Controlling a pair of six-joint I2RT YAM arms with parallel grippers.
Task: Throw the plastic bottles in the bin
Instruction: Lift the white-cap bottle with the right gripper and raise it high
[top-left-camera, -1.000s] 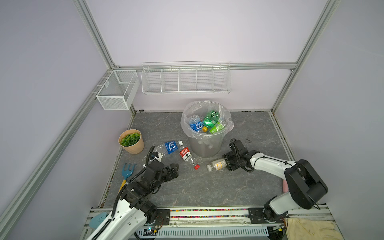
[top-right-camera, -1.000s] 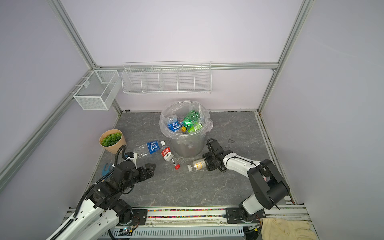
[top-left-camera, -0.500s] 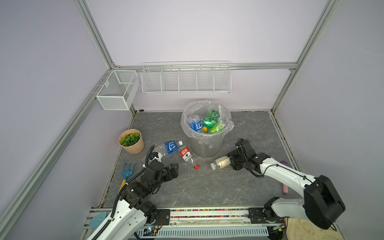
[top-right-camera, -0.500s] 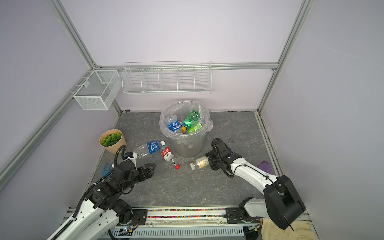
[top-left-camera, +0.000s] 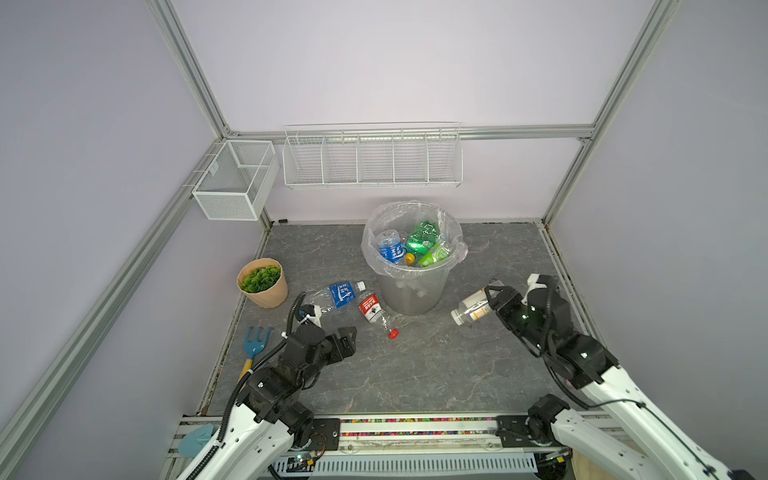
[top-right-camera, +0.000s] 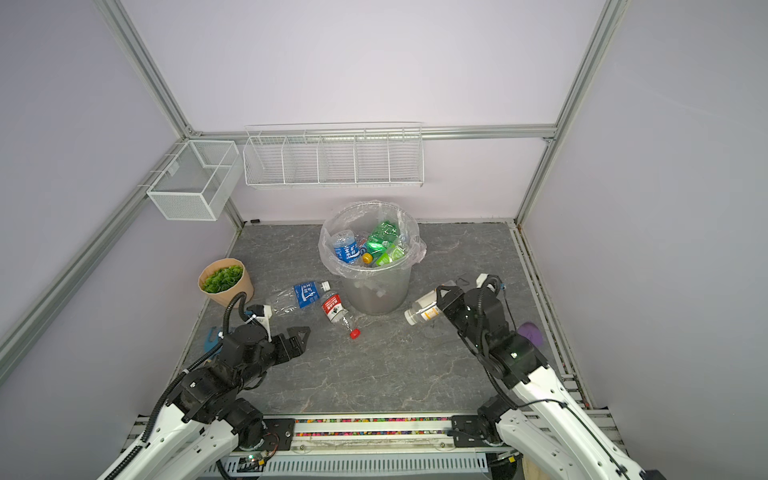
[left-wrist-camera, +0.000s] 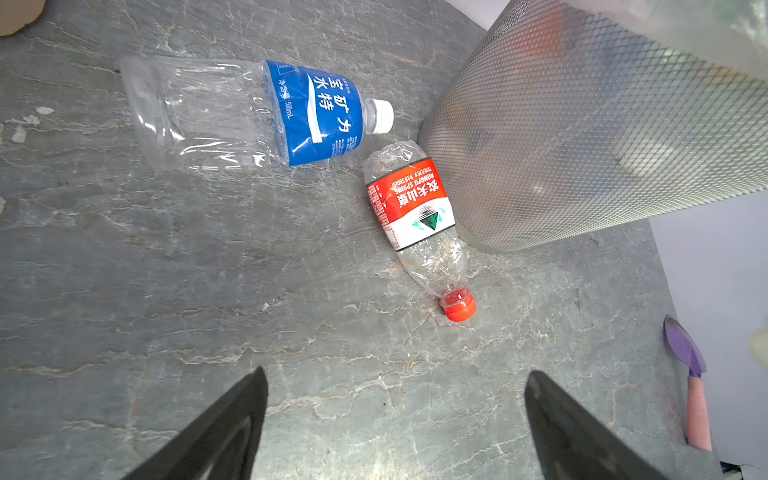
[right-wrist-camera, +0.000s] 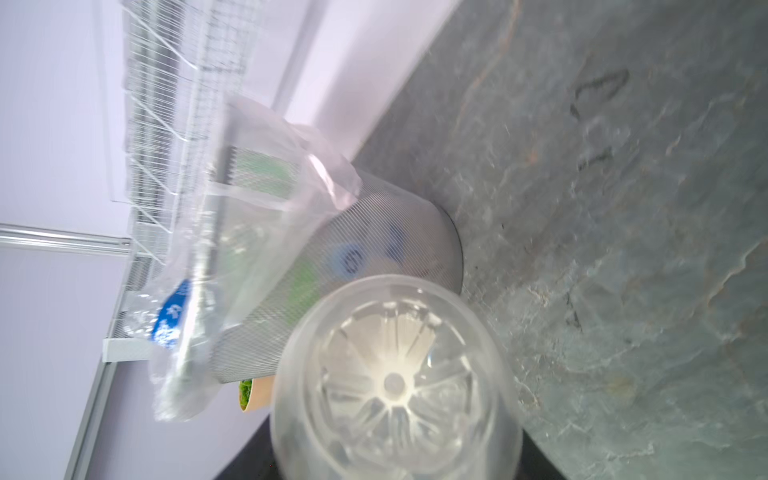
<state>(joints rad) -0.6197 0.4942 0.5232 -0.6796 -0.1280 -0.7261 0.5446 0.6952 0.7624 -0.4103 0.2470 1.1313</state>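
beside the bin (top-left-camera: 409, 293), right claw (top-left-camera: 493, 300) grips a clear bottle (top-left-camera: 467, 311).

Clear glossy plastic bottles (left-wrist-camera: 199, 112); grey mesh-textured plastic bin (left-wrist-camera: 582, 137) w/ clear film liner (top-left-camera: 369, 249); matt stone-look floor (left-wrist-camera: 166, 291).

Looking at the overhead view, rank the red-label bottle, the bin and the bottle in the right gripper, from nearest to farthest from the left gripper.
From the left gripper:
1. Red-label bottle, lying just ahead of the open fingers.
2. Bin, farther back, near the middle.
3. Clear bottle, held by the right gripper, across on the right side.
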